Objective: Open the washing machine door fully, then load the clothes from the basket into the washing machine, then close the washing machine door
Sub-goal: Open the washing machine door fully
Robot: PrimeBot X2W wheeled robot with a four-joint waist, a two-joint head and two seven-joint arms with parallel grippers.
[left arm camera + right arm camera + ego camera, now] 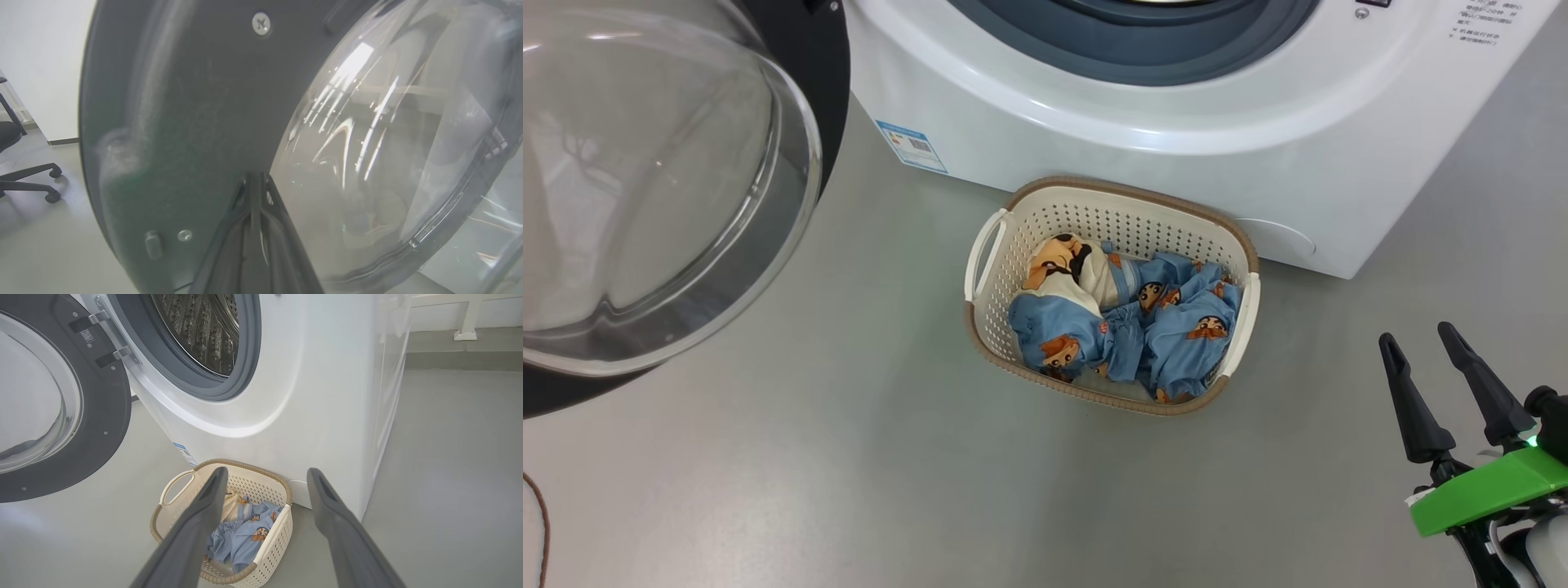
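Door fills the upper left, swung wide. Left gripper, clenched empty, seems to touch its dark inner rim, though contact is blurred; push outward, low and steady. Right gripper hangs spread at lower right; clothes lie in the centre basket.

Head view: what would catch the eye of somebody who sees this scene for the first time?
The washing machine door, swung open, looms at the upper left with its big clear glass bowl. In the middle, the cream basket stands on the grey floor just in front of the white washing machine, holding the crumpled light blue clothes with cartoon figures. At the lower right, the right gripper shows with its jaws open.
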